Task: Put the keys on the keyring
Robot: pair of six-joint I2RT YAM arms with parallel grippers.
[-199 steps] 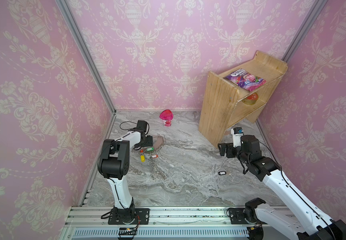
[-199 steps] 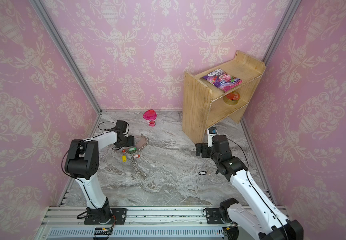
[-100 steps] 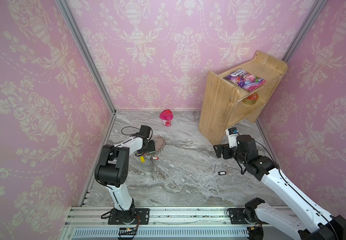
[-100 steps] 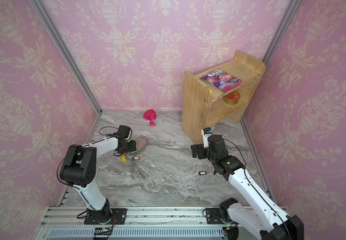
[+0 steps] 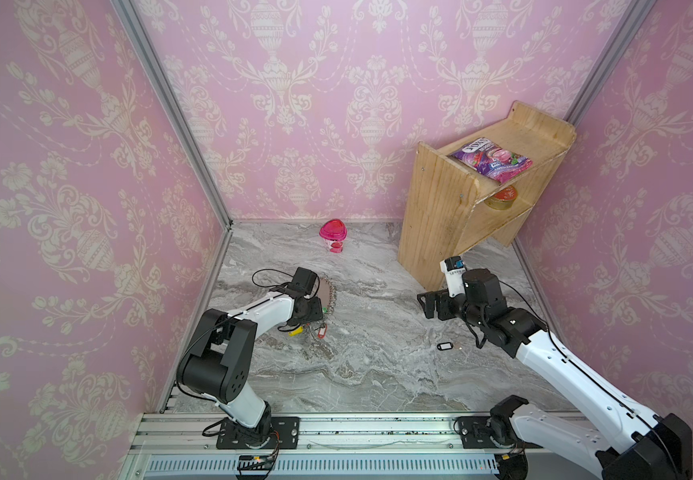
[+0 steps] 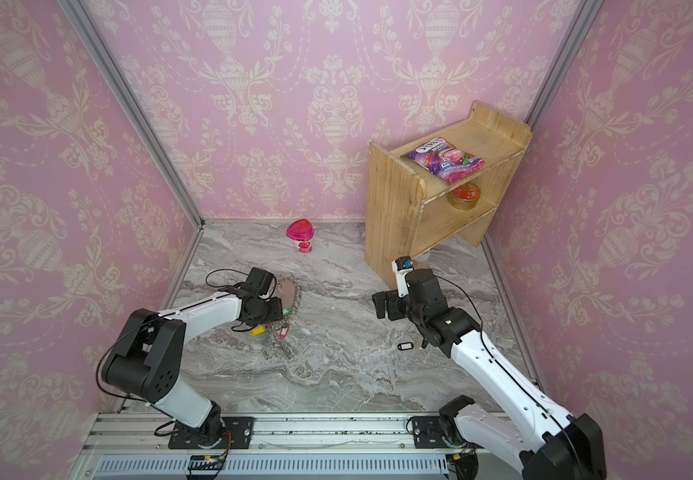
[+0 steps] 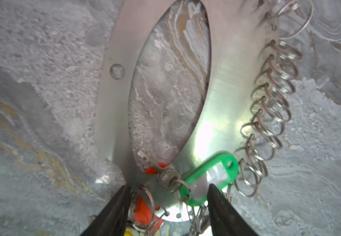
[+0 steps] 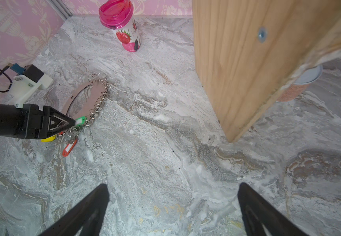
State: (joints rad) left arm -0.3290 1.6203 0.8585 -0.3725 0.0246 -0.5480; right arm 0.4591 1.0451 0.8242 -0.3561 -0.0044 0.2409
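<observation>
The keys (image 5: 444,345) (image 6: 405,346), a black-framed tag with a white label, lie alone on the marble near my right forearm. The keyring (image 5: 327,292) (image 6: 291,291) (image 8: 92,96), a grey-brown crescent plate edged with metal rings, lies flat at the left. In the left wrist view the keyring (image 7: 227,98) fills the frame. My left gripper (image 7: 167,187) (image 5: 315,309) (image 6: 276,309) is open astride its near end, with a green tag (image 7: 210,177) and a small key between the jaws. My right gripper (image 8: 172,186) (image 5: 430,305) (image 6: 382,305) hovers open and empty over bare marble.
A wooden shelf (image 5: 440,216) stands at the back right with a snack packet (image 5: 490,160) and a tin (image 5: 503,195). A cup (image 8: 300,85) sits under it. A pink-lidded cup (image 5: 332,235) stands by the back wall. Yellow (image 5: 296,331) and red (image 5: 322,331) tags trail from the keyring.
My left gripper has slid along the keyring towards its near end, and its jaws have narrowed. My right gripper has drifted a little to the left.
</observation>
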